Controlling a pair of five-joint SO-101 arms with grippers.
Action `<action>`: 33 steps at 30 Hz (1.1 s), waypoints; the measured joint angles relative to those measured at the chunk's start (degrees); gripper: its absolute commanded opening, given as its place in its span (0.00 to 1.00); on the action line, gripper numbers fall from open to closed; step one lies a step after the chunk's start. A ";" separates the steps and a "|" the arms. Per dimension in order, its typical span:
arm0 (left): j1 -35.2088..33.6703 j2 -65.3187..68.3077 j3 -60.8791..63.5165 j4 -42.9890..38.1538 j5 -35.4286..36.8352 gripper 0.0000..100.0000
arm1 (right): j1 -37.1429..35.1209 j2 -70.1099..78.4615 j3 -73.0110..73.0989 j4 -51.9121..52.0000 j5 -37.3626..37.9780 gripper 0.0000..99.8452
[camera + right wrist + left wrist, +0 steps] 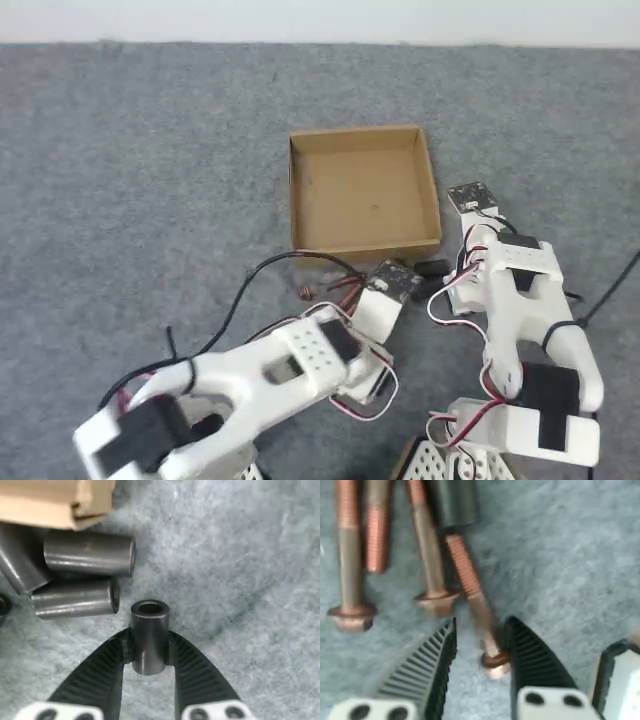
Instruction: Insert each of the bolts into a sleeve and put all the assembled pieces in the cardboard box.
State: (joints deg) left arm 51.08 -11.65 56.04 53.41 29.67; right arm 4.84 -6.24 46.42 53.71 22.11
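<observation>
- Right wrist view: the right gripper (150, 639) is closed on a sleeve (149, 625). It is clamped across its barrel, so the open bore is left facing away from the fingers, free, it is judged, for a bolt to be fed in.
- Just beyond the fingertips, three loose sleeves (82, 555) are laid on their sides on the carpet (240, 580). Past them a corner of the cardboard box (55, 502) is met.
- In the left wrist view, the left gripper (482, 625) is partly open and closing. Its jaws are set either side of a bolt (470, 587), head nearest the fingers, apparently lined up for a grasp.
- At that bolt's far tip a dark sleeve (452, 502) is seen; whether the tip has entered it cannot be told.
- Three other bolts (427, 555) are laid alongside.
- In the high view, no assembled piece is seen in the box.
- No label or writing can be read.
</observation>
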 measured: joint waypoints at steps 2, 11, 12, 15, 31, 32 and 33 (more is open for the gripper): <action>0.09 4.22 -3.96 2.02 -0.44 0.07 | 0.00 0.00 0.00 0.00 0.00 0.01; 0.44 15.65 -16.35 9.32 -3.78 0.01 | -0.09 0.00 0.00 0.00 0.00 0.01; 0.44 15.65 -16.35 9.41 -5.54 0.01 | -0.09 0.00 0.00 0.00 0.00 0.01; 0.44 14.33 -15.38 9.49 -12.84 0.01 | -0.09 0.00 0.00 0.00 0.00 0.01; -25.67 -11.96 -5.27 10.29 -27.34 0.01 | -0.09 0.18 0.00 0.00 0.00 0.01; -28.40 -12.66 -5.27 10.29 -26.37 0.01 | -0.09 0.26 -0.09 0.00 0.00 0.01; -30.77 -12.92 -5.45 10.29 -25.23 0.01 | -0.09 0.26 -0.09 0.00 0.00 0.01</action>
State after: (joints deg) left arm 20.31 -24.57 50.59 63.69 4.44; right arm 4.75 -5.98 46.33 53.71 22.11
